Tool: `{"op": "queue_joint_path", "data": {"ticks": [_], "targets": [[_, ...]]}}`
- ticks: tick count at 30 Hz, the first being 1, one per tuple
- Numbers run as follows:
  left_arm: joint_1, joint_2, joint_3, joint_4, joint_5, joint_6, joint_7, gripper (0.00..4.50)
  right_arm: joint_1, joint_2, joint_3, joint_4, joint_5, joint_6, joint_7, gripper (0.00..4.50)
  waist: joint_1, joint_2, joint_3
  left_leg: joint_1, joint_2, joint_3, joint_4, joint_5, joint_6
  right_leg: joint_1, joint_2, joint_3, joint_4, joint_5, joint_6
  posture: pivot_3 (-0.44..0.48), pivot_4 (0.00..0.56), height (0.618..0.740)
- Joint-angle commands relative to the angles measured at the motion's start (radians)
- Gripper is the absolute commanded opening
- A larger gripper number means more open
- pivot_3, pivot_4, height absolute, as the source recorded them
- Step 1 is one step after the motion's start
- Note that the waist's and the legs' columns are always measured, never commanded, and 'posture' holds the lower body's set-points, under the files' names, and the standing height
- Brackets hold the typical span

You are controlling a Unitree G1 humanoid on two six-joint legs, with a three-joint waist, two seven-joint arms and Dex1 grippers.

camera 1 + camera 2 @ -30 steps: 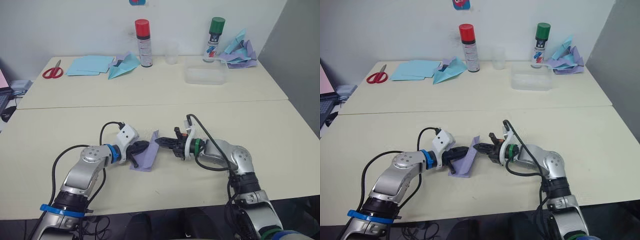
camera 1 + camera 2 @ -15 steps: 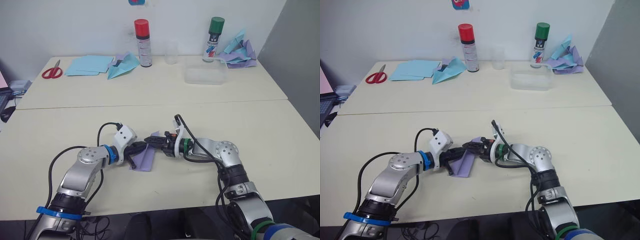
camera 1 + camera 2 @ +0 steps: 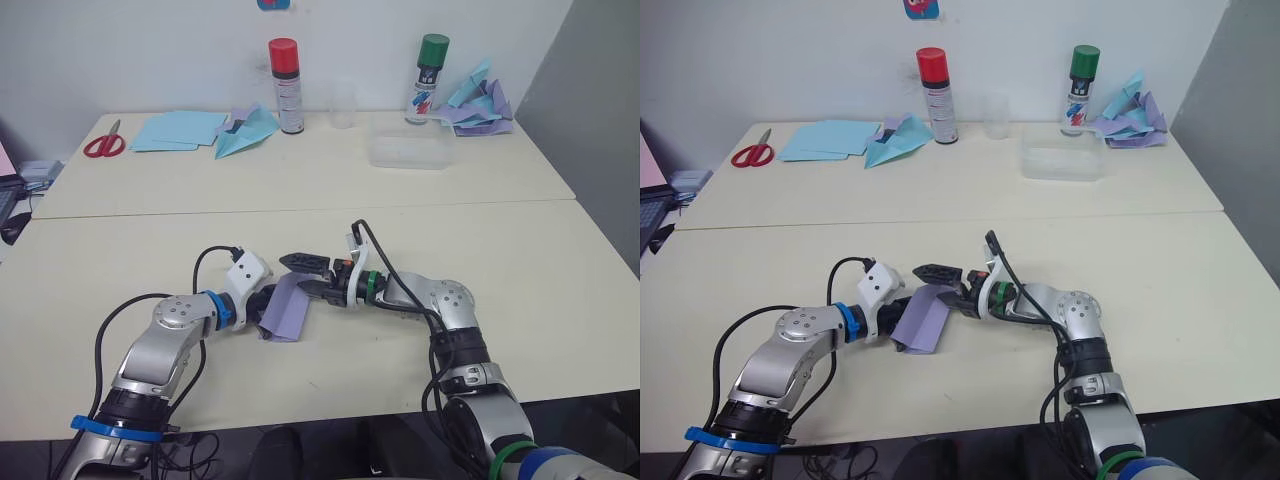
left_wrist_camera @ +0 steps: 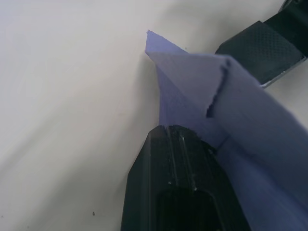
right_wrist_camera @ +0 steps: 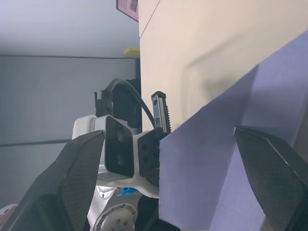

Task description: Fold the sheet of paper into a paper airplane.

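The sheet of paper [image 3: 284,310] is lavender and folded into a narrow, creased shape, with one end resting on the near table. My left gripper [image 3: 268,303] is shut on its left side, and its black finger [image 4: 178,183] presses on the fold. My right gripper [image 3: 308,276] is open at the paper's right edge, one finger above it and one below. In the right wrist view the paper [image 5: 240,159] lies between the spread fingers [image 5: 72,178]. The paper airplane is on the far table.
On the far table: red scissors [image 3: 104,143], light blue sheets [image 3: 180,129], a light blue paper plane [image 3: 247,130], a red-capped spray can [image 3: 287,85], a clear cup [image 3: 343,105], a clear plastic box [image 3: 410,150], a green-capped can [image 3: 430,77] and a blue-and-purple paper heap [image 3: 480,103].
My right gripper has moved left to the paper and gone from shut to wide open around its edge. The left gripper has kept its hold, and the paper now stands up between the grippers.
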Motion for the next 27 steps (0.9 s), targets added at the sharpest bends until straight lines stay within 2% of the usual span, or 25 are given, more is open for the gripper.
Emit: {"op": "queue_joint_path", "data": {"ticks": [1, 7, 11, 14, 22, 27], "targets": [[0.040, 0.017, -0.030, 0.032, 0.029, 0.041, 0.001, 0.00, -0.008, 0.017, -0.019, -0.020, -0.017, 0.016, 0.003, 3.85, 0.000, 0.000, 0.000, 0.000, 0.000, 0.000, 0.000, 0.000, 0.000, 0.000, 0.000, 0.000, 0.000, 0.000, 0.000, 0.000, 0.150, 0.740], [0.048, 0.018, -0.024, 0.025, 0.025, 0.046, 0.003, 0.00, -0.003, -0.004, -0.009, -0.034, -0.103, 0.047, 0.027, 1.62, 0.000, 0.000, 0.000, 0.000, 0.000, 0.000, 0.000, 0.000, 0.000, 0.000, 0.000, 0.000, 0.000, 0.000, 0.000, 0.000, 0.150, 0.740], [0.061, 0.021, -0.011, 0.016, 0.017, 0.053, 0.001, 0.00, -0.014, -0.047, 0.037, -0.064, -0.210, 0.060, 0.109, 0.14, 0.000, 0.000, 0.000, 0.000, 0.000, 0.000, 0.000, 0.000, 0.000, 0.000, 0.000, 0.000, 0.000, 0.000, 0.000, 0.000, 0.150, 0.740], [0.067, 0.026, 0.001, 0.018, 0.014, 0.055, 0.000, 0.00, -0.017, -0.087, 0.098, -0.088, -0.315, 0.048, 0.190, 0.02, 0.000, 0.000, 0.000, 0.000, 0.000, 0.000, 0.000, 0.000, 0.000, 0.000, 0.000, 0.000, 0.000, 0.000, 0.000, 0.000, 0.150, 0.740], [0.081, 0.036, 0.032, 0.012, -0.004, 0.072, 0.003, 0.00, -0.023, -0.076, 0.172, -0.097, -0.511, -0.017, 0.318, 0.02, -0.001, 0.000, -0.002, 0.004, 0.000, 0.000, 0.000, 0.000, 0.000, 0.003, 0.000, 0.000, 0.001, 0.000, 0.000, 0.000, 0.150, 0.740], [0.082, 0.069, 0.117, -0.004, -0.080, 0.134, -0.014, 0.00, -0.018, -0.085, 0.208, -0.103, -0.617, -0.042, 0.369, 0.02, -0.002, 0.000, -0.002, 0.008, 0.000, 0.001, 0.000, 0.000, 0.000, 0.006, 0.000, 0.001, 0.001, 0.000, 0.000, 0.000, 0.150, 0.740]]}}
